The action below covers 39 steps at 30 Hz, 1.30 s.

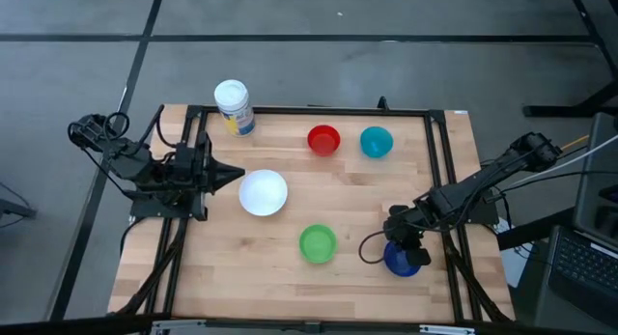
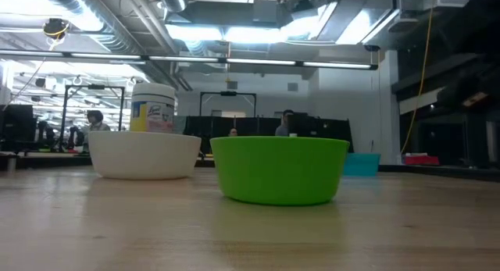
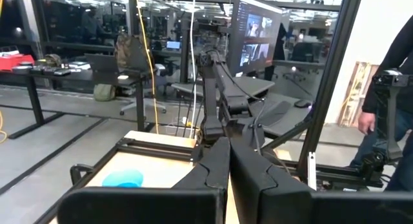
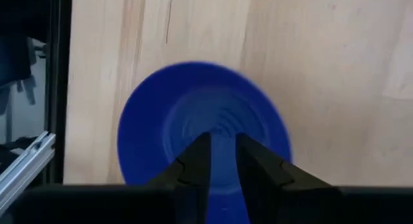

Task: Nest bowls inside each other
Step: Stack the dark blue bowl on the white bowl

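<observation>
Five bowls rest on their bases on the wooden table. The white bowl [image 1: 263,192] is left of centre, the green bowl [image 1: 317,243] is toward the near edge, and the red bowl [image 1: 323,140] and teal bowl [image 1: 376,142] are toward the far edge. The dark blue bowl [image 1: 402,262] sits near the right front corner. My right gripper [image 4: 222,152] slants down over it, open by a narrow gap, with both fingertips above the bowl's inside [image 4: 203,114]. My left gripper [image 1: 235,176] is shut and points level, high above the table. My right gripper's fingertips [image 4: 197,150] stand over the inside of the dark blue bowl, coming from above at a slant. I cannot tell whether they touch it. The bowl's near rim is hidden under the fingers.
An upright white-lidded container [image 1: 234,107] stands at the far left of the table. Black frame rails [image 1: 446,171] run along the table's left, right and far sides. Bare wood lies between the white bowl and the right arm. A person [image 3: 387,95] stands beyond the table.
</observation>
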Tool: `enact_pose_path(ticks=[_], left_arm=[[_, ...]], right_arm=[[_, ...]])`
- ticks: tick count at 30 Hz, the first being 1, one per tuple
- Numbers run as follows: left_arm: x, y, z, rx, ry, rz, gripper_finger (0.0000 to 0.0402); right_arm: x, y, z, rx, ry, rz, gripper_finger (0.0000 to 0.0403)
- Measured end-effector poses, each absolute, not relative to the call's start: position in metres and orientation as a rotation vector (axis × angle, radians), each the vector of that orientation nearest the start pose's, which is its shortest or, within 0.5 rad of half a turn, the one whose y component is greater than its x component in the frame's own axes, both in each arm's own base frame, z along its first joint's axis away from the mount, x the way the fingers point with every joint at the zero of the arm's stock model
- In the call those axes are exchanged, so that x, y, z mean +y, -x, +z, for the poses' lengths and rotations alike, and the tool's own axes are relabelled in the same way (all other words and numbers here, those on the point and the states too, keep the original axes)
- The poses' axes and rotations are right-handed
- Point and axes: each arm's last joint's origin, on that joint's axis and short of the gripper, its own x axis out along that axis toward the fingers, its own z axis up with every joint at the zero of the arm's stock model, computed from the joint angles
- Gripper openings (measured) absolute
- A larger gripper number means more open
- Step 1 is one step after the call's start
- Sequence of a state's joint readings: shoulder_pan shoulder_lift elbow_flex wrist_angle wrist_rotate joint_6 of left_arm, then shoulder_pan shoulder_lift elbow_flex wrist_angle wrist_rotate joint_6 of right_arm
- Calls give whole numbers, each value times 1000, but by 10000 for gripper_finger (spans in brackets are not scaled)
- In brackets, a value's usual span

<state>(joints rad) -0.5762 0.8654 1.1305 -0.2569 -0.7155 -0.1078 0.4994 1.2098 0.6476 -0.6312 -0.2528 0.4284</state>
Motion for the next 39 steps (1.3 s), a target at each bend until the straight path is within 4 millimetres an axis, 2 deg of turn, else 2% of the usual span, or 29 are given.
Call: enact_pose_path(ticks=[6,21,25,31,39], left_arm=[[-71,-144,427,-14,115,139,8],[-71,-144,427,-14,115,139,8],[-71,-144,427,-14,114,138,8],[-71,-144,427,-14,114,137,8],[-70,-143,428,-15,115,137,8]], right_arm=[[102,-179,189,1285,-227,380,80],[87,-186,188,1259,-157,289,149],[84,-186,185,1261,-162,293,147],[82,-176,170,1327,-210,318,131],[83,-178,170,1307,-218,322,127]])
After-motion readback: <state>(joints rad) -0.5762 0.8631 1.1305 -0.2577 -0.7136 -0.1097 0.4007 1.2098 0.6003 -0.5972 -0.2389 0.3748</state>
